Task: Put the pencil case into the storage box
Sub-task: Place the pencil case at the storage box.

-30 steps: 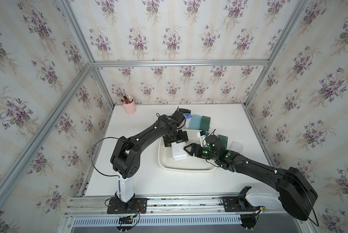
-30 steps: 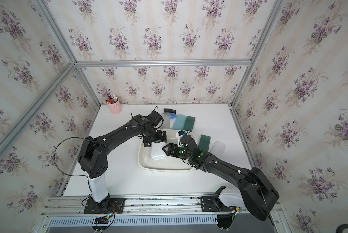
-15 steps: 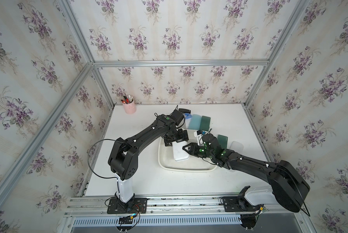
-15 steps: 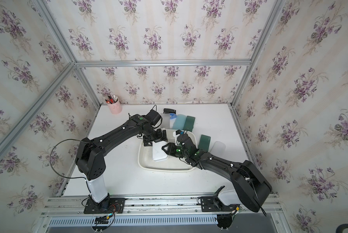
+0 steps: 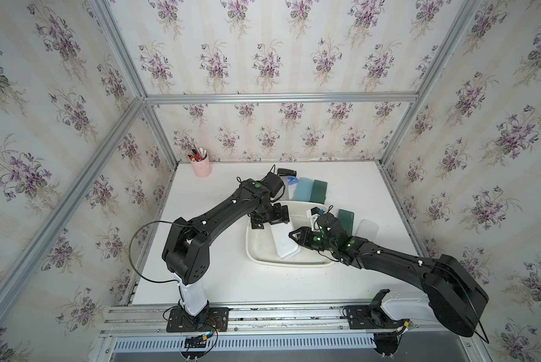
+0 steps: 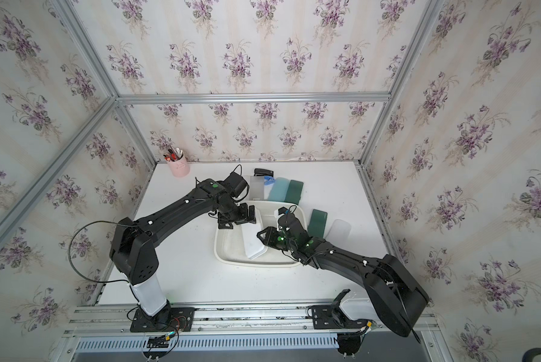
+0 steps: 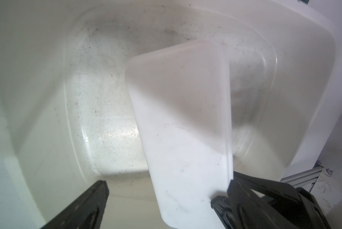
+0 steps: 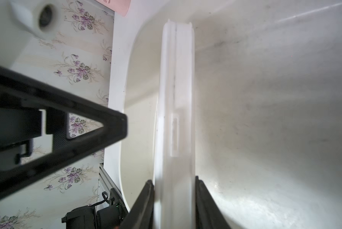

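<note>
White pencil case point(image 5: 283, 243) is inside the storage box point(image 5: 288, 262), toward the box's left half, tilted rather than flat. Whether its lower edge touches the box floor: cannot tell. Same in both top views: case point(image 6: 252, 243), box point(image 6: 247, 262).

Right claw point(image 5: 292, 238) is clamped on the case's long side, reaching in from the right. In the right wrist view the claw point(image 8: 174, 182) has one finger pressed on each face of the case point(image 8: 176, 119), which shows edge-on with the seam and latch visible.

Left claw point(image 5: 270, 221) is at the far end of the case, over the box's far-left corner, spread wide. In the left wrist view the claw point(image 7: 166, 184) has one finger against the edge of the case point(image 7: 182, 119) and the other well apart from it. It is not gripping. The scuffed box floor point(image 7: 97, 99) shows below.

On the surface point(image 5: 231, 282), outside the box:
- A light blue case point(image 5: 303, 189) and a dark green case point(image 5: 318, 191) sit side by side behind the box.
- Another dark green case point(image 5: 345, 219) and a clear case point(image 5: 368, 230) sit just right of the box.
- A pink pen cup point(image 5: 202, 167) is in the far-left corner.
</note>
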You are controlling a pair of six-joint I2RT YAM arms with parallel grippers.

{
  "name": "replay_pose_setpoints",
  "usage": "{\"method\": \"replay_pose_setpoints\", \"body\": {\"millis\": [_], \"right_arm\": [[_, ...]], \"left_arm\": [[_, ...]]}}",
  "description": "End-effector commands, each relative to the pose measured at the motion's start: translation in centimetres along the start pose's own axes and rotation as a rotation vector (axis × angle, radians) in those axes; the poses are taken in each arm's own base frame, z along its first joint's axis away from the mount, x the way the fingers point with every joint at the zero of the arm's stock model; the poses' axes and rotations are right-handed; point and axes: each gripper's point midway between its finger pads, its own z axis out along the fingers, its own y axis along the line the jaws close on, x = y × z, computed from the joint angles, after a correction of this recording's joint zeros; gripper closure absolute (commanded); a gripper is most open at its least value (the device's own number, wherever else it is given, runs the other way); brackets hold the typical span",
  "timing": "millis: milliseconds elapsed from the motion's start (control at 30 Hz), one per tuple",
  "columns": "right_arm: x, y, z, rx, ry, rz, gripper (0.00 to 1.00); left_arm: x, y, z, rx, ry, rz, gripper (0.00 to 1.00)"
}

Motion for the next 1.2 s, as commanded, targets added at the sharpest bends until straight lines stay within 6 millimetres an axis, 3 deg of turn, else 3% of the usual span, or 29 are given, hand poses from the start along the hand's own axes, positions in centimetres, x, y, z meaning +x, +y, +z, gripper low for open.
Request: {"method": "replay_pose_setpoints", "body": {"millis": [0,267,467,533,700,833,933,1000,1167], "right_arm": [[0.0,-0.3,0.3,0.011,-0.009,0.01,0.66],[-0.6,-1.0,2.4,0.081,0.009,0.024,0.65],[-0.3,-1.0,4.8,0.112,0.055,0.026,0.63],[-0.1,-1.0,5.4,0.128,0.08,0.024,0.55],[0.0,-0.6,5.4,0.195,0.137,-0.019,0.25],[-1.2,0.3,3.1,0.245,0.112,-0.05,0.2],[-2.4,0.5,0.2,0.297,0.056,-0.051,0.19],[-3.1,-0.9,-2.0,0.383,0.029,-0.045,0.19],[-4.7,-7.0,-7.6,0.581,-0.051,0.036,0.19]], "left_arm": [[-1.2,1.3,-1.4,-0.051,-0.049,0.025,0.01],[-2.9,4.7,-6.6,-0.141,-0.145,0.057,0.01],[-2.6,8.4,-7.2,-0.271,-0.133,0.126,0.0],[-2.5,9.5,-7.1,-0.293,-0.126,0.128,0.01],[-2.2,11.4,-6.9,-0.324,-0.123,0.122,0.01],[-2.1,11.7,-6.4,-0.317,-0.119,0.146,0.01],[-2.1,11.6,-5.9,-0.312,-0.11,0.167,0.0],[-2.3,11.3,-5.6,-0.298,-0.108,0.173,0.0],[-2.4,11.7,-3.7,-0.308,-0.078,0.181,0.01]]}}
